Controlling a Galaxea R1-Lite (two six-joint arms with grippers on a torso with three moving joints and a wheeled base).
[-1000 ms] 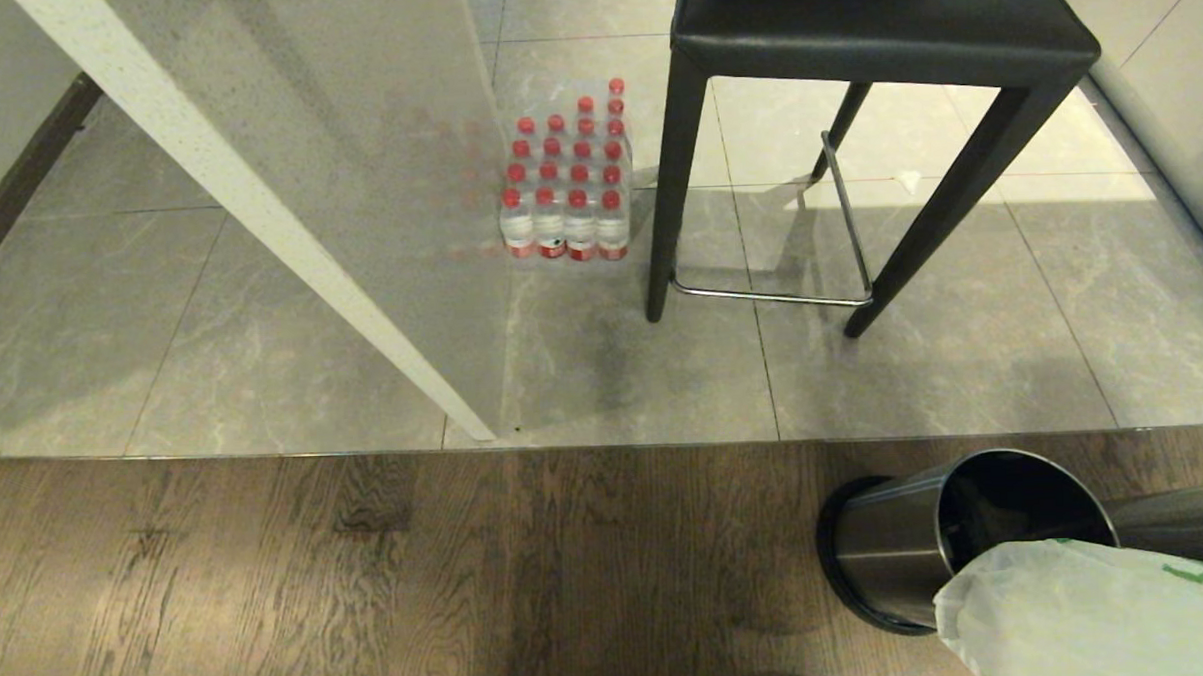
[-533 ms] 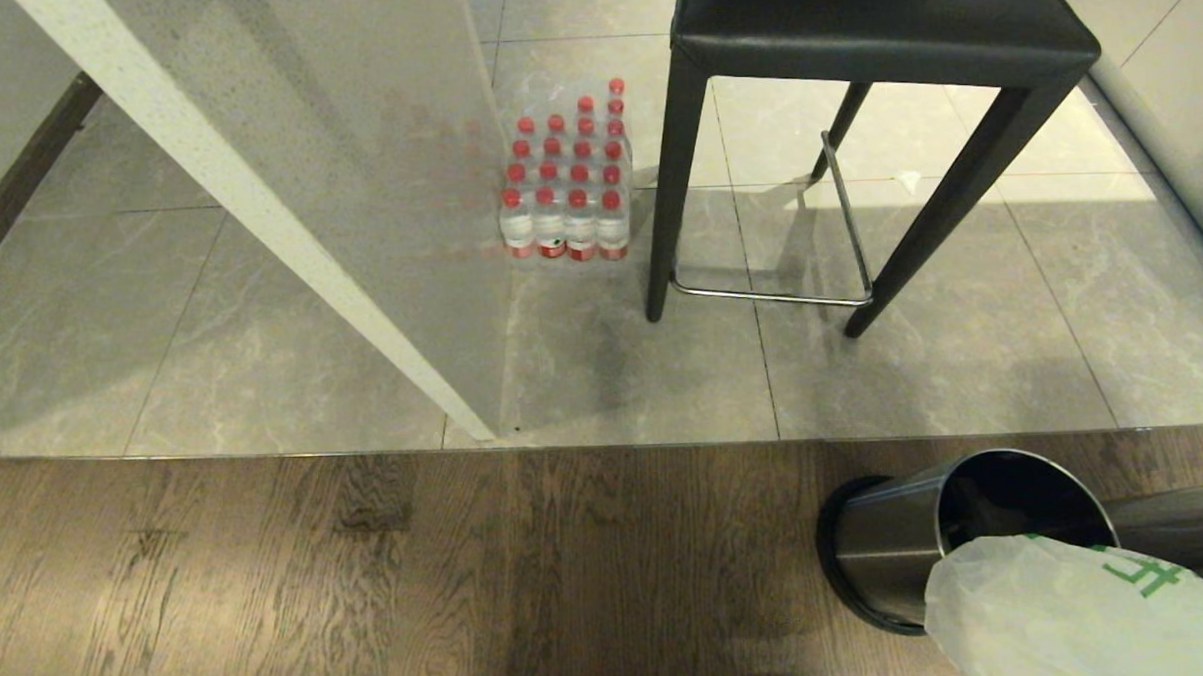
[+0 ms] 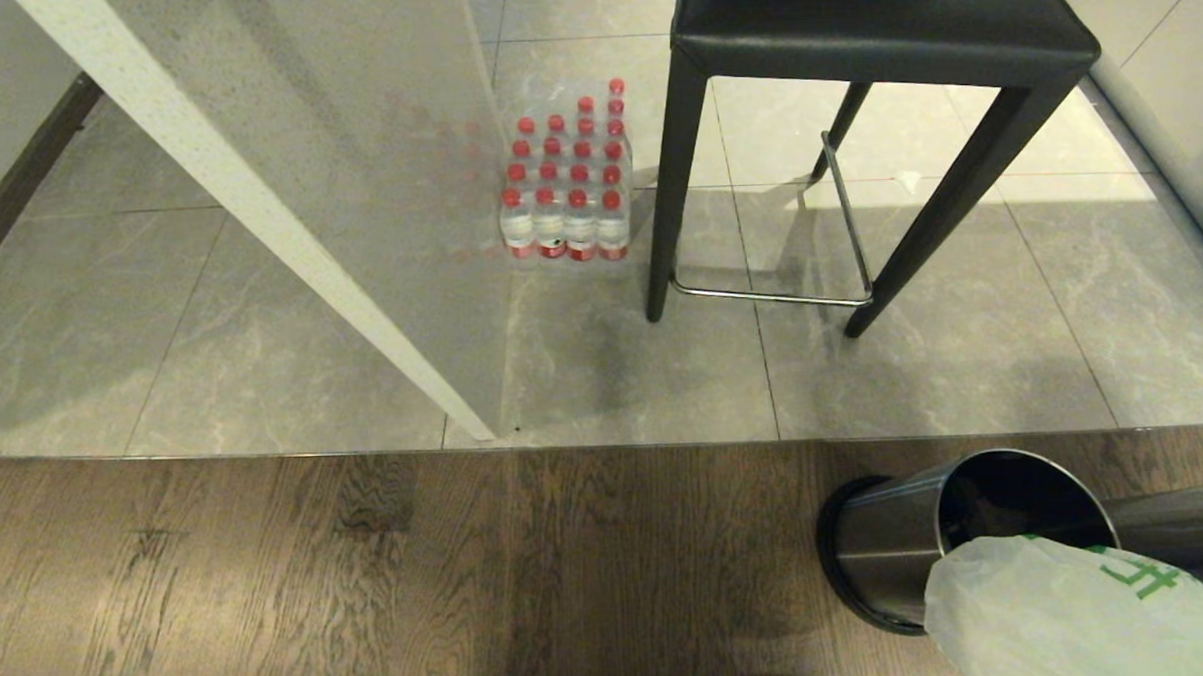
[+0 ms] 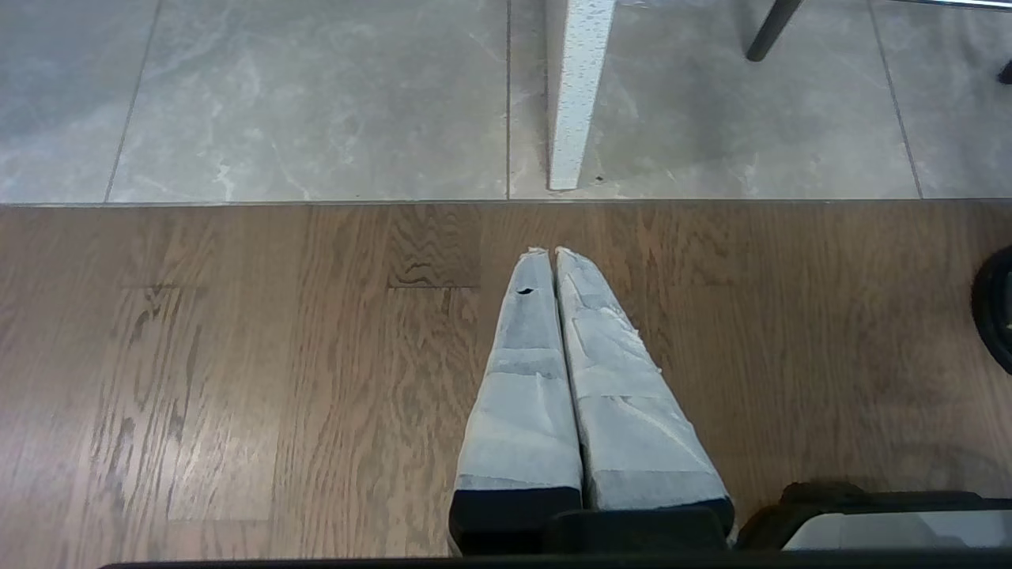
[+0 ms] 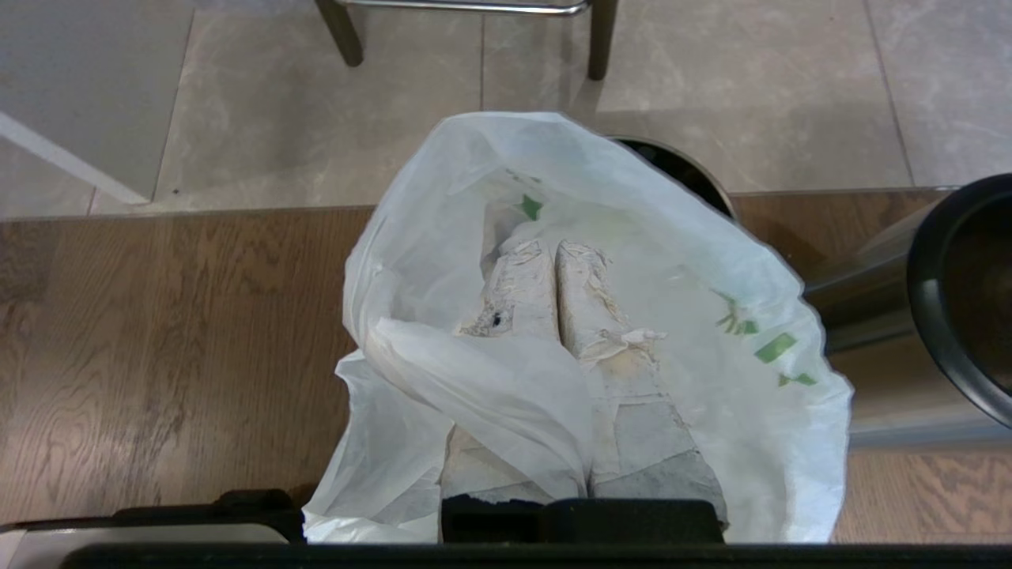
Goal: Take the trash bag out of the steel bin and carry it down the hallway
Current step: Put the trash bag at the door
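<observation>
Right end effector has its two taped fingers pressed together with the trash bag draped over and around them, so it looks clamped on a fold of the film; the bag hangs clear of the steel bin, which stands upright on the dark wood-plank floor at the lower right of the head view. Thin, soft and likely light, the bag will sag, swing and could slip or tear, so a bunched grip at a loop handle would probably hold best. Left end effector is parked over the planks, fingers together and empty. Open grey tile lies ahead past the floor seam; the white panel, the pack of water bottles and the black stool narrow the way, and a second dark cylinder sits just beside the bin.
</observation>
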